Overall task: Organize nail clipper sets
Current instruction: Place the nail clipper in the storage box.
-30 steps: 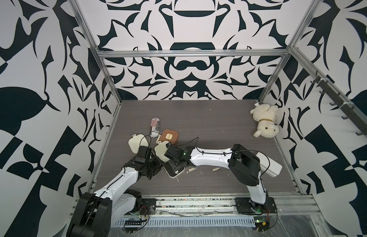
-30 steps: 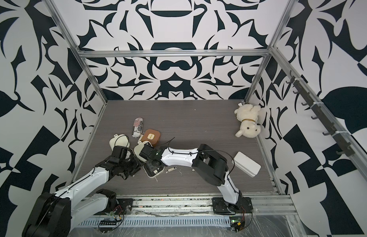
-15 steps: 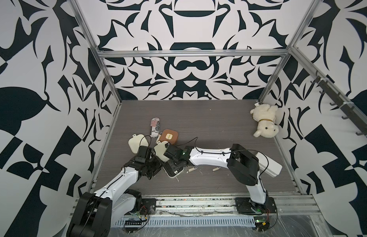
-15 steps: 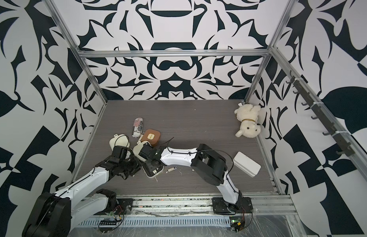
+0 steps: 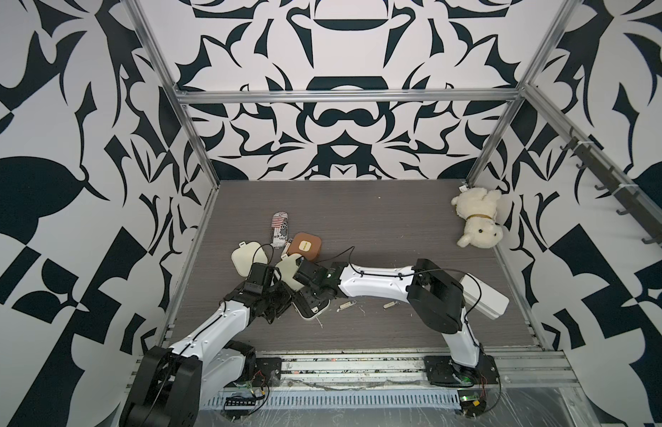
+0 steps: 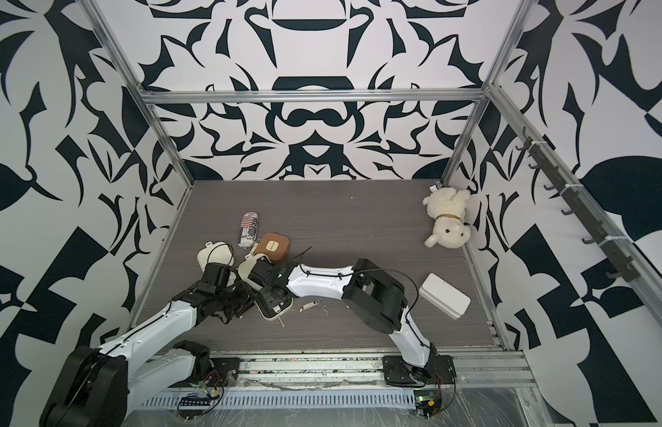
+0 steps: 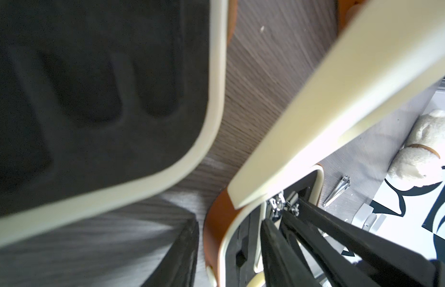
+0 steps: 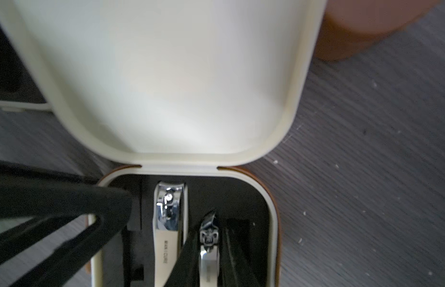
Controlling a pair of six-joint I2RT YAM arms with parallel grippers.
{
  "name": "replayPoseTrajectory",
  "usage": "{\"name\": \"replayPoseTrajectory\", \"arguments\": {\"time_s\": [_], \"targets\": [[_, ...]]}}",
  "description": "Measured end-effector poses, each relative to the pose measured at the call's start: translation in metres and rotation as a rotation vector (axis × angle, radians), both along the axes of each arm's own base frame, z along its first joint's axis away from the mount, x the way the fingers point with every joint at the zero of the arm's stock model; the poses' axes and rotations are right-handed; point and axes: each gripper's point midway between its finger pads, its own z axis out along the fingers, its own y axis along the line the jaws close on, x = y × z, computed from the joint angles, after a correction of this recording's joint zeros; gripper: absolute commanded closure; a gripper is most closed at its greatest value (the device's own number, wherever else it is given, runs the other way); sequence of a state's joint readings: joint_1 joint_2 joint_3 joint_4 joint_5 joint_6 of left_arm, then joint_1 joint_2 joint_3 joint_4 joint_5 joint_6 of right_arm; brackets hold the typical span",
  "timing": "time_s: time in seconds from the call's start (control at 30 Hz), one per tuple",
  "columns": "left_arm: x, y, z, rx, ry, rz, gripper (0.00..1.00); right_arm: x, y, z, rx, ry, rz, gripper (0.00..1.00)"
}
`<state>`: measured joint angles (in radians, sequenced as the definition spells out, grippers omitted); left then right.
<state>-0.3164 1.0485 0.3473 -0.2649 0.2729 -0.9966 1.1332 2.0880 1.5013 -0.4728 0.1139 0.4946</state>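
My left claw (image 5: 287, 301) sits just left of the open case (image 5: 311, 308) at the desk's (image 5: 359, 222) front; whether it grips, I cannot tell. My right claw (image 8: 159, 218) reaches into that case's black insert (image 8: 241, 193), parted and grasping nothing, with a seated clipper (image 8: 168, 223) between its jaws. To the right, two loose clippers (image 5: 347, 304) lie on the desk.

Three cases lie on the table (image 5: 377, 222): the brown case (image 5: 304, 247), the cream case (image 5: 246, 258) at its nine o'clock and the open case (image 5: 314, 310) at its six o'clock. Four clippers show: a first cased clipper (image 8: 168, 223) and a second cased clipper (image 8: 208, 238) inside the open case, and a first loose clipper (image 5: 347, 304) and a second loose clipper (image 5: 389, 304) at its three o'clock. There is one can (image 5: 279, 229), one plush dog (image 5: 477, 222) and one white box (image 5: 486, 301).
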Motion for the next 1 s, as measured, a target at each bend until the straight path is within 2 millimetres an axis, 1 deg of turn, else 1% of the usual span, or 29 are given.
{"name": "replayPoseTrajectory", "arguments": {"time_s": [0.43,0.77,0.83,0.9,0.97,1.0], "targets": [[-0.001,-0.001,0.0,0.0,0.0,-0.004,0.55,0.005,-0.003,0.001,-0.006,0.002,-0.015,0.69],[-0.001,-0.001,0.0,0.001,0.0,-0.005,0.55,0.015,-0.001,0.011,0.003,-0.013,-0.032,0.67],[-0.001,-0.001,0.0,0.001,0.0,-0.005,0.55,0.016,-0.001,0.012,0.006,-0.016,-0.034,0.68],[-0.001,-0.001,0.0,0.001,0.0,-0.005,0.55,0.017,0.0,0.013,0.009,-0.017,-0.035,0.72],[-0.001,-0.001,0.0,0.001,0.0,-0.005,0.55,0.016,0.0,0.013,0.009,-0.015,-0.036,0.79],[-0.001,-0.001,0.0,0.001,0.0,-0.005,0.55,0.016,0.0,0.013,0.009,-0.014,-0.035,0.8]]}}
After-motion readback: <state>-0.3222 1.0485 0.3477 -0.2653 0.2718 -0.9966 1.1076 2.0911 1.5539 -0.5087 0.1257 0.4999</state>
